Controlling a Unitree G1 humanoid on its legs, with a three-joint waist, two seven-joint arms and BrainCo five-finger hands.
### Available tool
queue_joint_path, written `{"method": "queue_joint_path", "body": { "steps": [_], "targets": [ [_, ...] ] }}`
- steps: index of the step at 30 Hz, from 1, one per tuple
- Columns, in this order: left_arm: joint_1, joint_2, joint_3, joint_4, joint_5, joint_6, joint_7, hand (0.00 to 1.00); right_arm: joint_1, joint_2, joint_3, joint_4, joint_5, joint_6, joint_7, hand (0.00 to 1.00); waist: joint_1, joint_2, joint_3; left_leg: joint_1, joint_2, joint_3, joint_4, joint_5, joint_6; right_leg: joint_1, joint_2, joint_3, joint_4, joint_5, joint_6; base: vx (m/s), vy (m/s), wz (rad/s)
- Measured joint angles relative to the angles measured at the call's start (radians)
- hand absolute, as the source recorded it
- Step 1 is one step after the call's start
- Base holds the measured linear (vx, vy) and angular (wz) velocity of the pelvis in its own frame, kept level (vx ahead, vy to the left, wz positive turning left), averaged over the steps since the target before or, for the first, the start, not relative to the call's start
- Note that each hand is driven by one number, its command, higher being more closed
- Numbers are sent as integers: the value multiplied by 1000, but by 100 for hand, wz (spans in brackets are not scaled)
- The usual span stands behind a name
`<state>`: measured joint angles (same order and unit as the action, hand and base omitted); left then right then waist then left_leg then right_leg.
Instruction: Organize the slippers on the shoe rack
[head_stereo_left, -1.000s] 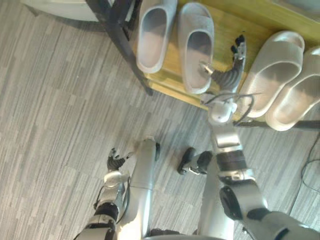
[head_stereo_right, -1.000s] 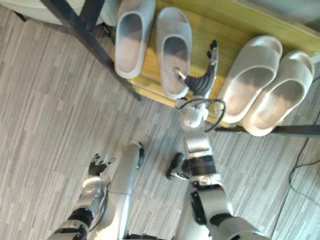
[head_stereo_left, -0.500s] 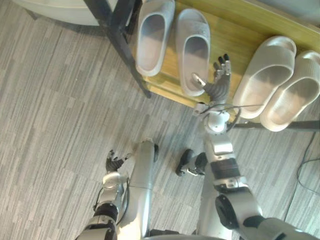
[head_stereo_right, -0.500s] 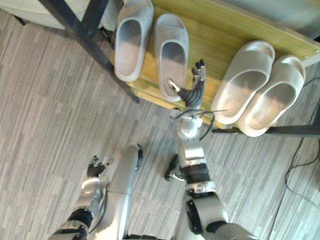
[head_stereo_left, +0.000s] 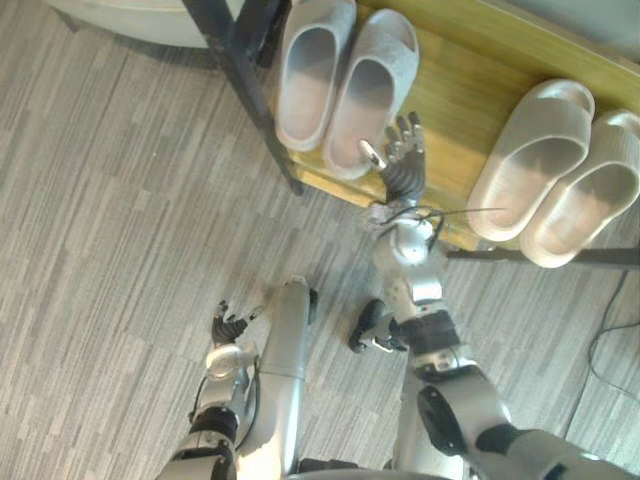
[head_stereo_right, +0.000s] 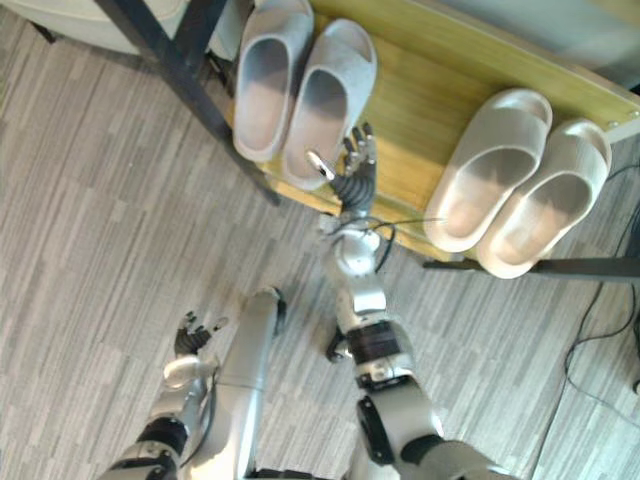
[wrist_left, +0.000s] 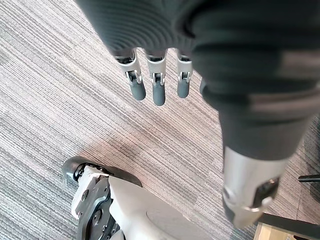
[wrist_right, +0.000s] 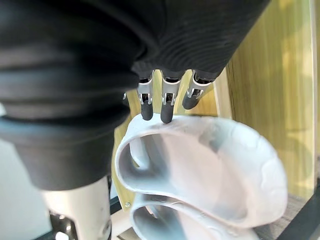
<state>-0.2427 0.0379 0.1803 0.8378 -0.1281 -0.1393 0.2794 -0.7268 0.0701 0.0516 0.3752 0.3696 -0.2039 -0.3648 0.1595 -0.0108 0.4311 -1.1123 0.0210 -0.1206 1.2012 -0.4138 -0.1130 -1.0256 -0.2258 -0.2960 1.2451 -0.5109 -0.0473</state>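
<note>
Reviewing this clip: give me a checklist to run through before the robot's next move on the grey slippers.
1. Right hand open, fingers straight at the heel of the grey foam slipper: ok.
2. Fingertips actually touching that slipper: cannot tell.
3. Slipper parallel to its grey mate: not ok, angled, heels together.
4. Pale beige slipper pair side by side on the wooden shelf: ok.
5. Left hand open, low over the grey striped floor, clear of the shelf: ok.

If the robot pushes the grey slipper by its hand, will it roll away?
Probably not. The grey slipper lies sole-down on the wooden shelf, so it should slide, not roll. Its thick moulded wall suggests it keeps its shape, and it looks foamy, so likely light.
</note>
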Motion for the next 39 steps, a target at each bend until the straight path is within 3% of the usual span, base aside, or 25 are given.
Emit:
{"method": "queue_joint_path", "body": {
  "steps": [9, 14, 20, 24, 27, 28, 31, 35, 39],
  "targets": [
    [0, -2, 0, 1, 0, -1, 2, 0, -70, -23, -9, 76, 25, -4, -9, 0, 3, 0, 0, 0, 0, -10, -11, 10, -14, -1, 0, -11, 0, 0, -1, -3, -7, 1],
    [-1, -3, 2, 8, 0, -1, 2, 0, -78, -56, -8, 77, 22, 23, 0, 0, 4, 0, 0, 0, 1, -14, -12, 15, -17, 0, 1, -15, 0, 0, -2, 0, 0, 0],
    [12, -7, 29, 21, 0, 14, -2, 0, 64, -111, 22, 5, -97, 68, 32, 0, -2, 0, 1, 77, 12, -9, -30, 13, -13, 78, 13, -15, -30, 4, -6, 2, 0, -1],
    [48, 5, 32, 17, -2, 17, -6, 0, 242, -111, 41, -117, -186, 82, 43, 0, -19, -3, 2, 186, 30, 12, -83, 12, -10, 177, 30, -6, -87, 11, 4, 16, -4, -13],
    [73, 30, 35, 15, -2, 16, -12, 0, 378, -110, 74, -181, -271, 89, 56, 0, -41, -25, 9, 306, 55, 46, -156, 16, -5, 278, 43, 3, -160, 30, 2, 54, 4, -21],
    [108, 46, 12, 16, 0, 16, -25, 0, 496, -111, 87, -209, -309, 90, 80, 0, -58, -31, 7, 404, 61, 64, -239, 32, -2, 368, 52, 3, -236, 54, 8, 82, 23, -12],
    [145, 62, -17, 15, 4, 16, -30, 0, 609, -111, 96, -210, -351, 94, 98, 0, -68, -44, -4, 507, 65, 90, -337, 58, 3, 457, 60, 7, -325, 85, 11, 109, 24, -9],
    [205, 77, -118, 32, 39, 16, -53, 0, 802, -115, 108, -160, -461, 99, 149, 0, -108, -70, -89, 674, 62, 124, -562, 129, 14, 605, 81, 8, -536, 160, 27, 197, 49, -7],
    [208, 82, -221, 120, 117, 21, -91, 0, 835, -119, 104, 87, -532, 108, 175, 0, -137, -70, -167, 841, 55, 154, -764, 190, 26, 751, 105, 23, -738, 237, 49, 163, 65, -15]
  ]
}}
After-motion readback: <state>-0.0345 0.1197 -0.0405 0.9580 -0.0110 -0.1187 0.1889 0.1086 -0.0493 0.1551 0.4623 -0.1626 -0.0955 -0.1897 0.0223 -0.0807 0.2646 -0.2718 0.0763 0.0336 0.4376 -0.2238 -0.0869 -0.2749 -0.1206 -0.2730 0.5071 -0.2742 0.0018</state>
